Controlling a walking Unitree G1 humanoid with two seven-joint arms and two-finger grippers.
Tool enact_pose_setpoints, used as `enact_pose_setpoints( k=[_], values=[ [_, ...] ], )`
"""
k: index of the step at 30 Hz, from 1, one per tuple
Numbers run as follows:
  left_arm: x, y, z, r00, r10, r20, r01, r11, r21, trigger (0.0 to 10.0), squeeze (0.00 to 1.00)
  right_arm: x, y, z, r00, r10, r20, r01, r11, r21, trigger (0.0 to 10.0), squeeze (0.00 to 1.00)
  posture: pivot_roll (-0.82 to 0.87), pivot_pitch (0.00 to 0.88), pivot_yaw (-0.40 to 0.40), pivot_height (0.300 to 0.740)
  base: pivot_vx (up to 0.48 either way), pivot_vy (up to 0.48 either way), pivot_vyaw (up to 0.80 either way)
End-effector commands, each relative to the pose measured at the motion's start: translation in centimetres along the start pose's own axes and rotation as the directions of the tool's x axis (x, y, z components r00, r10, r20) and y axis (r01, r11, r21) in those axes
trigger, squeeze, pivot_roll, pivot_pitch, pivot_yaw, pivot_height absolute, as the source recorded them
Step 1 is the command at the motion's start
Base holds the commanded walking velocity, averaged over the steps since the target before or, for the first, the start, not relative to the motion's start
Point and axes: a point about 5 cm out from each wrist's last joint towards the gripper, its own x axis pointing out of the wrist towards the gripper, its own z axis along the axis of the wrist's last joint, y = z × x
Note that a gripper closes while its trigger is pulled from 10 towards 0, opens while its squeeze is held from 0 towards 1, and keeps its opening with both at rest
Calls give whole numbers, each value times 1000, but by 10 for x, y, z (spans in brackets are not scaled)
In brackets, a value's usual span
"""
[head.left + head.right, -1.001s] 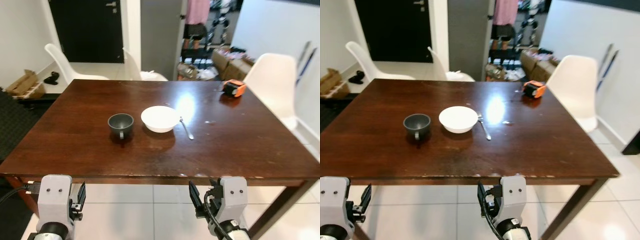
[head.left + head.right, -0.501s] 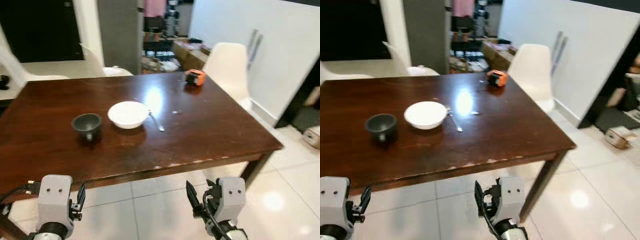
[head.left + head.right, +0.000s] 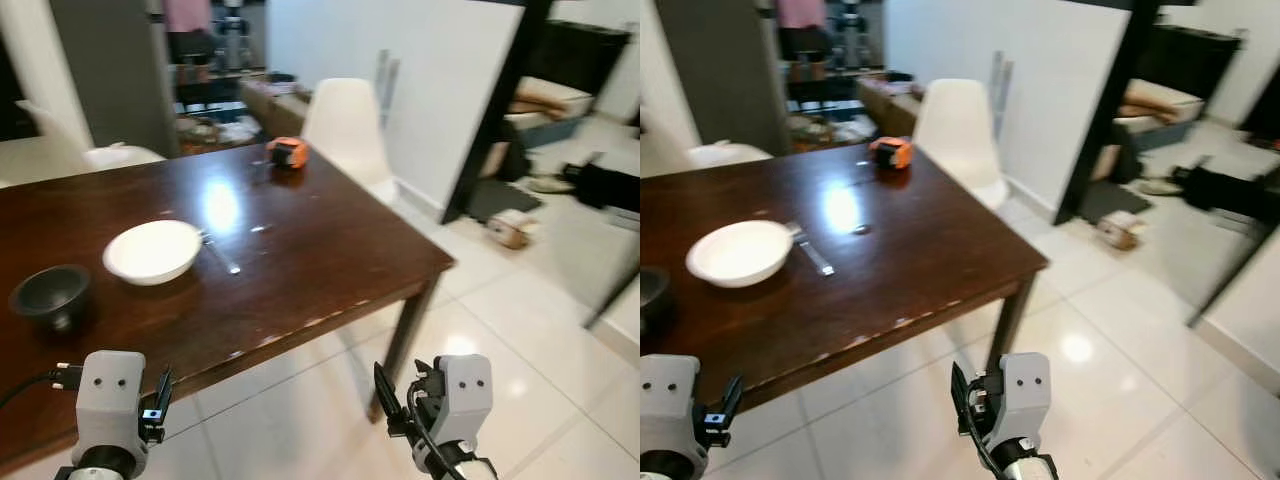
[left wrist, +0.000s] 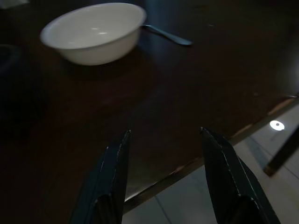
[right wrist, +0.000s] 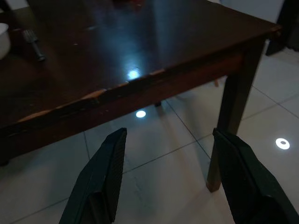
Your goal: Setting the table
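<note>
Turned right since the last frame, so table (image 3: pixel 330 250), white bowl (image 3: pixel 153 250), fork (image 3: pixel 220 255) and dark cup (image 3: pixel 50 295) slid to my left; left gripper (image 4: pixel 163 179) and right gripper (image 5: pixel 170 179) were both spread, empty, probably heading off to fetch more.

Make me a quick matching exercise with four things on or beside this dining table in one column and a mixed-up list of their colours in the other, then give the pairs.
Things:
1. round ceramic bowl
2. small cup
3. tape measure
4. wooden dining table

Colours:
A. orange and black
B. dark brown
C. white
D. dark grey

Pairs: 1-C, 2-D, 3-A, 4-B
</note>
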Motion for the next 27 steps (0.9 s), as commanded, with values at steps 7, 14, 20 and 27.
enact_pose_setpoints(
  k=[7, 14, 20, 27],
  values=[
    [-5, 3, -29, 996, 7, -90, -3, 999, 40, 10000, 0, -9, -21, -30, 992, -45, -116, 37, 997, -72, 10000, 0, 51, 152, 60, 740, 0, 0, -784],
    [-13, 3, -81, 964, -34, -263, 49, 997, 51, 10000, 0, -31, -64, -81, 936, -174, -307, 136, 981, -141, 10000, 0, 47, 148, 60, 740, 0, 0, -781],
    [-20, -1, -108, 936, -59, -348, 74, 997, 32, 10000, 0, -43, -72, -107, 891, -212, -401, 169, 976, -139, 10000, 0, 46, 150, 54, 740, 0, 0, -779],
    [-27, 1, -143, 899, -45, -436, 79, 995, 58, 10000, 0, -62, -83, -139, 829, -231, -509, 175, 972, -156, 10000, 0, 42, 147, 46, 740, 0, 0, -779]
  ],
)
